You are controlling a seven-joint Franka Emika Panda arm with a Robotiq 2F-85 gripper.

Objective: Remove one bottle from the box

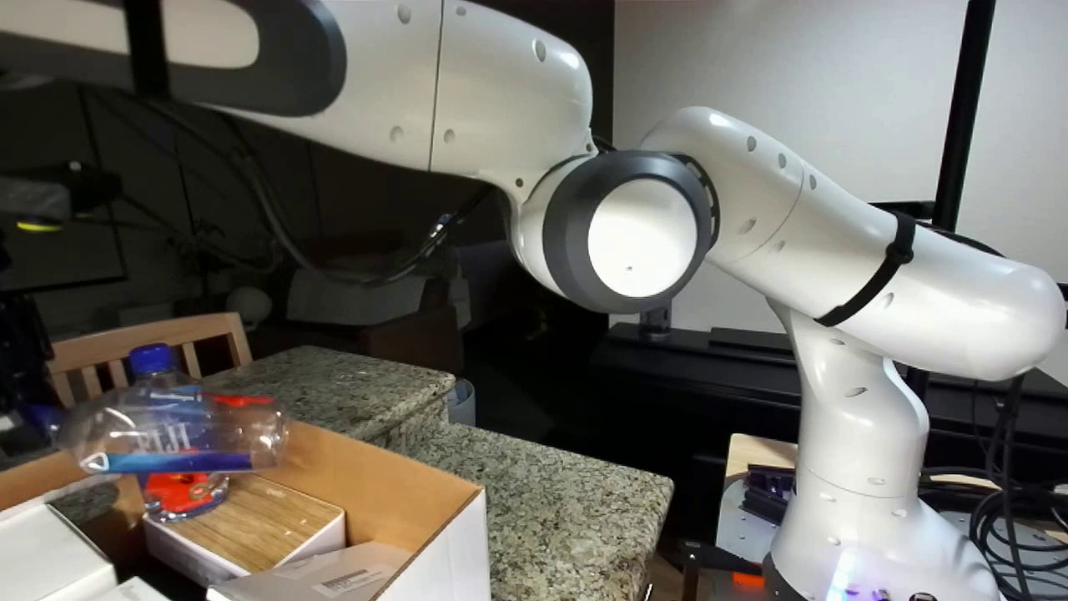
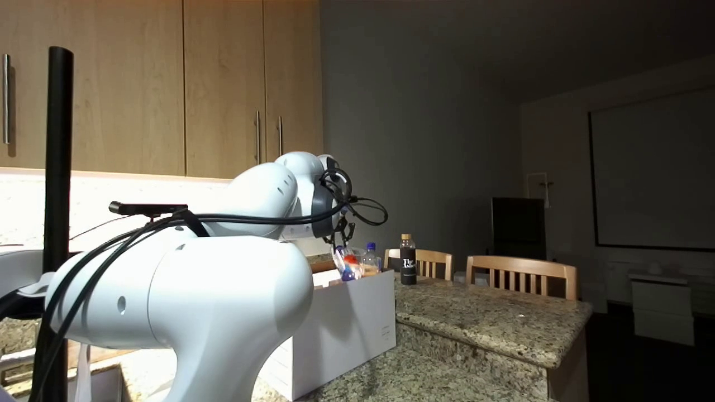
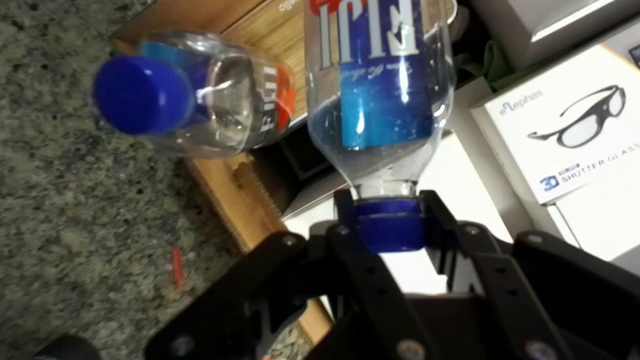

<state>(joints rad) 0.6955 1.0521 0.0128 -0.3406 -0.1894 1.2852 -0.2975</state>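
My gripper (image 3: 388, 220) is shut on the blue cap of a clear bottle (image 3: 382, 100) with a blue FIJI label and a red patch. In an exterior view the held bottle (image 1: 179, 430) lies tilted, nearly level, over the box (image 1: 392, 476); its cap end is blurred at the left edge. In an exterior view the gripper (image 2: 338, 241) is above the bottle (image 2: 347, 265), whose low end is near the box's white wall (image 2: 352, 318). A second blue-capped FIJI bottle (image 3: 220, 95) stands in the box, beside the held one; it also shows in both exterior views (image 1: 163, 376) (image 2: 370, 261).
The box also holds a wood-topped carton (image 1: 259, 513), white cartons and a shutter-glasses carton (image 3: 575, 120). It stands on a granite counter (image 1: 567, 501), beside a raised counter (image 2: 491, 312) bearing a dark bottle (image 2: 408, 265). A small red piece (image 3: 177, 267) lies on the granite. Chairs (image 2: 525, 273) stand behind.
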